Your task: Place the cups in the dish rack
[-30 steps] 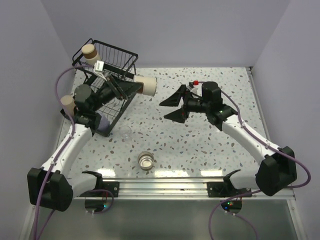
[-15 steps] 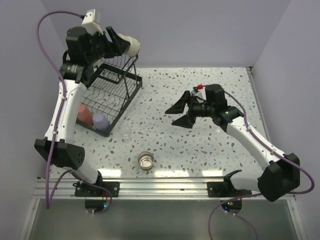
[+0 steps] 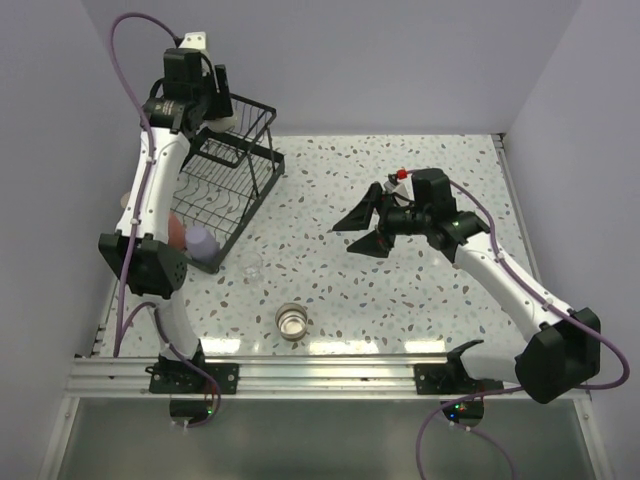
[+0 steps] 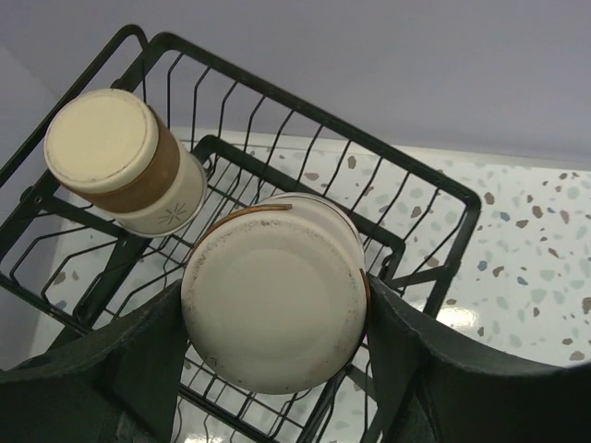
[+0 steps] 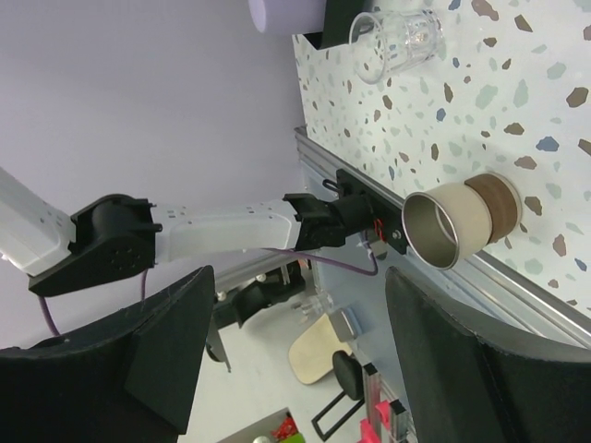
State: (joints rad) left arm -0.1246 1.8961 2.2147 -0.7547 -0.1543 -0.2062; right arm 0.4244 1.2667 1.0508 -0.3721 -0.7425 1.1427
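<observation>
L gripper (image 3: 220, 106) is clamped on a cream cup (image 4: 272, 305), over the far-left end of the dish rack (image 3: 255, 180): placing step. Next I lower it in beside the upturned cup (image 4: 125, 161), then let go. R gripper (image 3: 359, 232) hangs open mid-table; clear glass (image 3: 252, 268) not yet loaded.

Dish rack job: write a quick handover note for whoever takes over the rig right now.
Left gripper: shut on a cream cup, over the dish rack's top.
Right gripper: open, empty, above the table.
Done: a second cream cup sits bottom-up on the rack's top; pink cup and purple cup in its low end.
To do: set down the held cup; load the glass beside the rack and the steel-lined cup near the front edge.
</observation>
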